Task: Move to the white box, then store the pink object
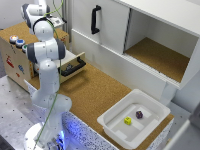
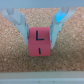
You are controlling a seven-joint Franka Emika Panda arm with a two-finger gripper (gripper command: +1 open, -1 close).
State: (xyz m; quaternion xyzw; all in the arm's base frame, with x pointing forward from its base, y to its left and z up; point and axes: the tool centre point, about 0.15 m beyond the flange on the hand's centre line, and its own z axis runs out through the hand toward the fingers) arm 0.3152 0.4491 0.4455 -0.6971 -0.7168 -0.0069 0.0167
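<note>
Pink cube (image 2: 40,42), small, rigid and probably light, sits pinched on opposite flat faces by the gripper (image 2: 41,31) above the cork bench (image 2: 42,70)

Franka arm (image 1: 46,60) upright, elbow folded, wrist high near the surface's far corner; tool (image 2: 41,36) fingers (image 2: 22,24) clamped on a pink cube (image 2: 41,42).

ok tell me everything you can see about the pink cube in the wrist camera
The pink cube is small, matte and reddish-pink, with a black letter L printed on its upper face. It sits upright between the gripper jaws, which press on two opposite sides, above a brown cork surface. Whether it rests on the cork or hangs clear cannot be told.
</note>
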